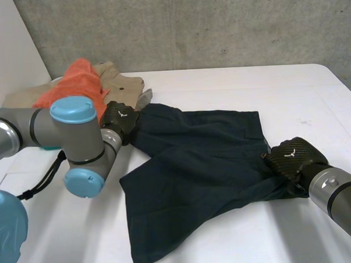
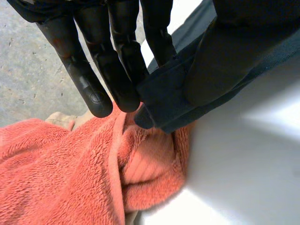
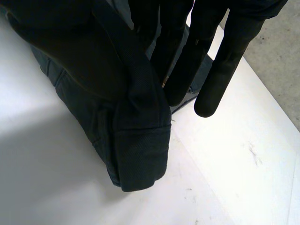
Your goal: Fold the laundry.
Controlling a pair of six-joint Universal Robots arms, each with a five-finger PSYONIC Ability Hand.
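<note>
Shorts (image 1: 195, 177) lie spread mid worktop (image 1: 237, 82): soft, light, limp, will sag w/o 2 holds, so best taken at corners. L hand (image 1: 120, 117) low, pinching a far corner by orange towel (image 1: 74, 83). R hand (image 1: 293, 158) low, straight fingers clamping the waistband end vs thumb

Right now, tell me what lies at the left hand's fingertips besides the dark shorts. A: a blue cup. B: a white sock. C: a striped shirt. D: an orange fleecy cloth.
D: in the left wrist view the orange fleecy cloth lies bunched right at the fingers of the left hand, which pinch an edge of the dark shorts.
</note>
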